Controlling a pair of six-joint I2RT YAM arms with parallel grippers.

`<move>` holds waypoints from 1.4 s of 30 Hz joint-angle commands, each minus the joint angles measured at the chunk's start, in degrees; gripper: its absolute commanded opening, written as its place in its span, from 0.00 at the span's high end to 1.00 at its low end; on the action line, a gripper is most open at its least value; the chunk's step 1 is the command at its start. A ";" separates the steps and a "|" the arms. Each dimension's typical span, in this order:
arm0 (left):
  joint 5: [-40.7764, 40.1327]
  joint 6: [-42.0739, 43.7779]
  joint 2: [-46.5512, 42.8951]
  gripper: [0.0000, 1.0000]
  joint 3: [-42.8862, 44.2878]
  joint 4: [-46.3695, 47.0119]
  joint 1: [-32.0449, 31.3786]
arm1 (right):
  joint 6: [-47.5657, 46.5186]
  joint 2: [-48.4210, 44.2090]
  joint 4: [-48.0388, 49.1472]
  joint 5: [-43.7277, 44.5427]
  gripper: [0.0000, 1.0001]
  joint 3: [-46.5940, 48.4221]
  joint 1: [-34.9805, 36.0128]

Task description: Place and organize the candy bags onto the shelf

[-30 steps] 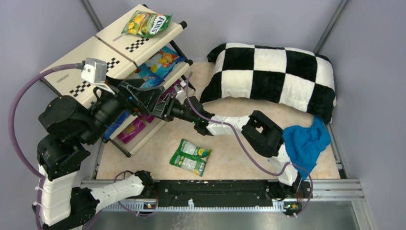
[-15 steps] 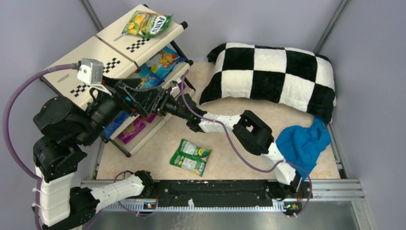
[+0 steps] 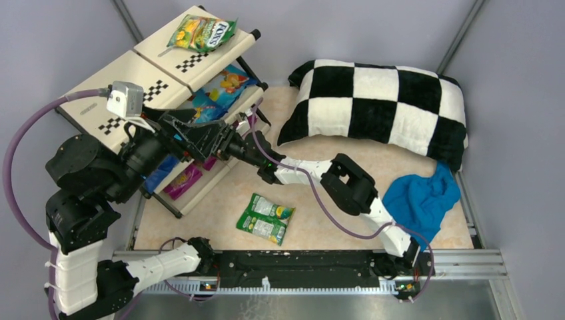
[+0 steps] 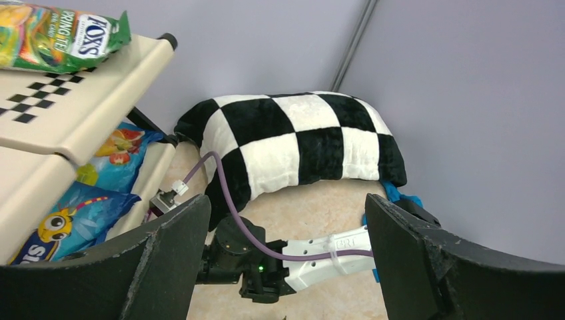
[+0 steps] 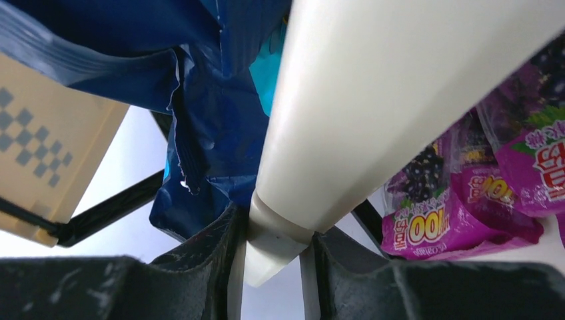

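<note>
One shelf edge [image 5: 373, 100] close inside right gripper [image 5: 273, 267]

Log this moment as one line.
left tool: open, empty | right tool: astride shelf tier edge, grip unclear | green-white bag: on table, untouched | FOX'S bag: on top tier

Left arm [image 3: 86, 167], left of frame: bulky black joint housings are sitting above white lower links; a purple cable [image 3: 14, 160] is looping along it to a small grey wrist camera [image 3: 126, 99]; left gripper [image 4: 286, 200] is showing broad matte-black fingers [image 4: 160, 267] with scuffed, greyed edges.
Right arm [image 3: 313, 175], centre of frame: white links are alternating with black joints; a second purple cable [image 3: 333, 213] is trailing along it; a green light [image 4: 260, 269] is glowing on its black wrist; right gripper [image 5: 276, 230] is showing black, scratched fingers.
Base rail [image 3: 300, 267], bottom of frame: black.
</note>
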 commanded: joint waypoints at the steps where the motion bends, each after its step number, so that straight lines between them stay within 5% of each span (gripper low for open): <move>1: 0.05 0.62 0.54 0.08 1.32 -0.01 0.24 | -0.72 -9.69 7.56 3.69 1.00 -6.86 -3.18; 9: 1.37 -0.04 1.75 0.08 0.87 1.74 0.24 | 6.18 -14.12 11.18 2.07 1.00 -12.25 -6.45; 18: 2.46 -1.44 1.99 0.08 -1.07 3.40 0.24 | -0.58 -23.31 13.59 11.52 1.00 -24.90 -5.13; 28: 5.52 -3.66 3.24 0.08 -2.55 5.91 0.24 | -0.41 -18.92 11.22 4.97 0.99 -21.03 -4.93; 34: 9.94 -6.46 4.65 0.08 -2.21 9.56 0.24 | -8.87 -24.58 -0.66 -2.45 0.48 -21.87 -6.48; 42: 19.98 -10.84 8.11 0.08 -6.30 16.98 0.24 | -31.18 -41.61 -28.24 -12.66 0.17 -31.84 -10.11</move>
